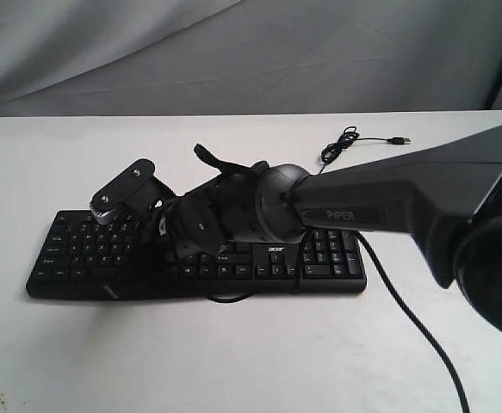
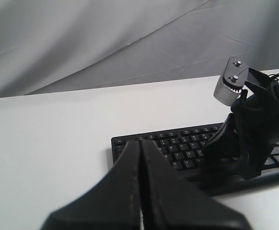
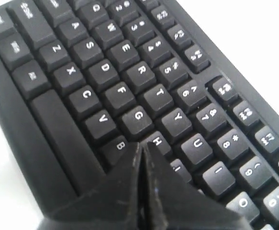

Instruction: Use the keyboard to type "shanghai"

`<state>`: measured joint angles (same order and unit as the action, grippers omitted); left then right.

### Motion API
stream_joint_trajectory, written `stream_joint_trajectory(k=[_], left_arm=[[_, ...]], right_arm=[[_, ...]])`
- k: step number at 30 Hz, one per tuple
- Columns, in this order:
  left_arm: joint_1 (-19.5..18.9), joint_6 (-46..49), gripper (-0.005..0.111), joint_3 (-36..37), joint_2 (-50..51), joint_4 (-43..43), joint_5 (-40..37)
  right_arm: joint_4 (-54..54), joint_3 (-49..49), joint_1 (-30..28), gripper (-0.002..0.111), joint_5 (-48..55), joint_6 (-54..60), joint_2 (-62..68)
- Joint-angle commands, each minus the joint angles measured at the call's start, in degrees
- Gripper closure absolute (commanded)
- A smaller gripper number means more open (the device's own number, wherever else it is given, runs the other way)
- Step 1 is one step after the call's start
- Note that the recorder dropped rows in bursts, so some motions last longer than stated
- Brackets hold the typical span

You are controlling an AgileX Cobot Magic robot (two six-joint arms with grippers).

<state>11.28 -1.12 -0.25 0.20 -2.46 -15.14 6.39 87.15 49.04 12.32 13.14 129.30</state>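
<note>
Our right gripper [image 3: 141,155] has its fingers pressed together, holding nothing, with the tip down by the H key [image 3: 157,140]. Our left gripper [image 2: 140,158] is pressed together too, held up away from the keyboard [image 1: 87,254]. We read "acer" [image 1: 275,250] on the keyboard and "PiPER" [image 1: 351,215] on the right arm [image 1: 405,194], which hides the middle keys. The keyboard lies flat on the white table [image 1: 233,361].

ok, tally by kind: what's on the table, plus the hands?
Keyboard: 1
Cables: 2 (USB cable, second black cable)
Hands: 2 (left hand, right hand)
Total: 5
</note>
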Motion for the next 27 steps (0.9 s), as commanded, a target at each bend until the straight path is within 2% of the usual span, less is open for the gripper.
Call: stream_joint_trajectory(k=[1,10,27], left_arm=[[0.3,-0.2,0.107,0.2,-0.2,0.0,0.3],[0.3,-0.2,0.107,0.2,-0.2,0.0,0.3],[0.3,-0.2,0.107,0.2,-0.2,0.0,0.3]], right_arm=[[-0.4,0.8,-0.4,0.108,0.6,0.5,-1.9],[-0.4,10.4,-0.4,0.108,7.7,0.5,3.1],[0.3,10.7,-0.4,0.108,4.5,0.7,4.2]])
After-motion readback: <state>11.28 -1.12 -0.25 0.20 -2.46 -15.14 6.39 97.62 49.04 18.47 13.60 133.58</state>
